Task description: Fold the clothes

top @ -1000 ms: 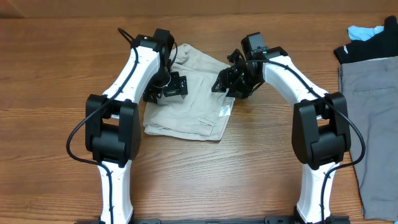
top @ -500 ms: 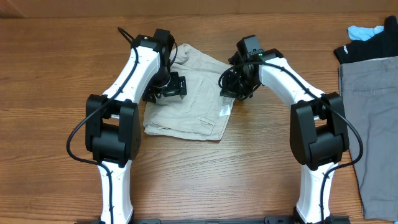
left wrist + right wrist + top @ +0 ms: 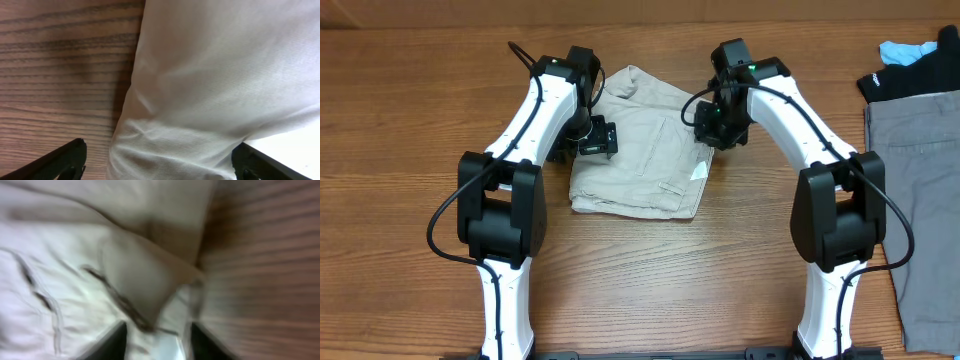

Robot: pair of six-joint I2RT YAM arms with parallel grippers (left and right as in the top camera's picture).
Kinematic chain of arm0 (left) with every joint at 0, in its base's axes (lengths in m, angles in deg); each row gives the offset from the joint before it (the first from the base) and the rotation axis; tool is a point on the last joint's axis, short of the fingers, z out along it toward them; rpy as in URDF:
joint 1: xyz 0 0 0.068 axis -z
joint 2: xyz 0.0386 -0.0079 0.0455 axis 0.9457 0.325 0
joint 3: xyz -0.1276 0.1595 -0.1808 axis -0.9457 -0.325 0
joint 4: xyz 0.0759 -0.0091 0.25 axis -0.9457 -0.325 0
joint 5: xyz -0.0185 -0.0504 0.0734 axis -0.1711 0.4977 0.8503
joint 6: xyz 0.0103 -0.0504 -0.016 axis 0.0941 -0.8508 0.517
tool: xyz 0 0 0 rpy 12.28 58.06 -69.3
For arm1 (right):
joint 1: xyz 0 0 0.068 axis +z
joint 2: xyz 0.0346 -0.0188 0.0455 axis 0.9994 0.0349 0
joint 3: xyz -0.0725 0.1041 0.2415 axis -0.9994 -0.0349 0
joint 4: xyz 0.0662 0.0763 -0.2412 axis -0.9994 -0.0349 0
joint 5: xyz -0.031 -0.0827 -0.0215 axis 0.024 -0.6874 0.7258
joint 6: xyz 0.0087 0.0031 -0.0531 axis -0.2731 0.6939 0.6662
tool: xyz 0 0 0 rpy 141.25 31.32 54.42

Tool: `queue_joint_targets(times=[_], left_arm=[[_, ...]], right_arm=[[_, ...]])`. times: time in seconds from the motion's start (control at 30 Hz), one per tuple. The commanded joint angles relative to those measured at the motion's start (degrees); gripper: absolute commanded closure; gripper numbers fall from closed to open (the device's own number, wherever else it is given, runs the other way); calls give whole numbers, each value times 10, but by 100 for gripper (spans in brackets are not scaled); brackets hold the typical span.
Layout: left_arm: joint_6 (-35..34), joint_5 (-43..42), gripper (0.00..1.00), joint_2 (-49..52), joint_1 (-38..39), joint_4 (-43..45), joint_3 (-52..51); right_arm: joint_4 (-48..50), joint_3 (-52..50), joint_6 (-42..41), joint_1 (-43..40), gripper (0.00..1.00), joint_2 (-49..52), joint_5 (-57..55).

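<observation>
I count two arms, both mine. My left gripper [image 3: 597, 137] sits low at the left edge of the shorts [image 3: 640, 150]. Its jaws are spread wide. In the left wrist view the two black fingers [image 3: 67, 155] stand far apart at the bottom corners, with a soft fold of pale cloth bulging between them.

There is one pair of shorts, cream, lying folded in a rough rectangle between my two grippers near the far middle of the table [image 3: 400, 120]. One slit pocket shows on its upper face.

My right gripper [image 3: 713, 122] presses at the right edge of the shorts, near the far corner. The right wrist view is smeared with blur. I see creased cloth and a flap of it between two dark shapes, but I cannot tell whether those jaws are clamped or slack.

Well apart, at the far right edge, lie three more pieces. A grey garment [image 3: 920, 220] is spread flat, with a black one [image 3: 905, 78] beyond it and a scrap of blue cloth [image 3: 903, 48] at the corner.

The surface is brown wood with a long grain, and it shows in every view.

One small white label [image 3: 698, 172] lies at the right edge of the shorts, and its print is too small to read.
</observation>
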State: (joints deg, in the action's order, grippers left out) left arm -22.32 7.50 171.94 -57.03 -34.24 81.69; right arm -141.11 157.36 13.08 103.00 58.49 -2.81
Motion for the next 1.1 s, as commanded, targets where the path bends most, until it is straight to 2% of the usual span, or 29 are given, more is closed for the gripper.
queue_joint_targets(times=[0.0,0.1,0.23,0.37,0.4,0.47,0.53,0.67,0.83,1.07], left_arm=[[-1,14,5,14,1,0,-2],[-1,14,5,14,1,0,-2],[-5,14,5,14,1,5,-2],[-12,14,7,14,1,7,-2],[-12,14,8,14,1,8,-2],[-12,14,15,14,1,9,-2],[-12,14,21,14,1,10,-2],[-11,14,21,14,1,11,-2],[-11,14,20,14,1,13,-2],[-11,14,20,14,1,11,-2]], right_arm=[[-19,16,-1,-3,32,-4,-39],[-62,29,-1,-4,33,-4,-55],[-116,61,14,-3,41,-4,13],[-108,46,85,10,56,-3,100],[-99,37,86,15,63,-3,100],[-81,18,86,24,74,-3,100],[-59,-7,85,34,80,-3,108],[-17,-55,75,49,81,-3,155],[8,-99,64,62,81,-3,159],[-31,-120,-47,55,84,-3,-33]])
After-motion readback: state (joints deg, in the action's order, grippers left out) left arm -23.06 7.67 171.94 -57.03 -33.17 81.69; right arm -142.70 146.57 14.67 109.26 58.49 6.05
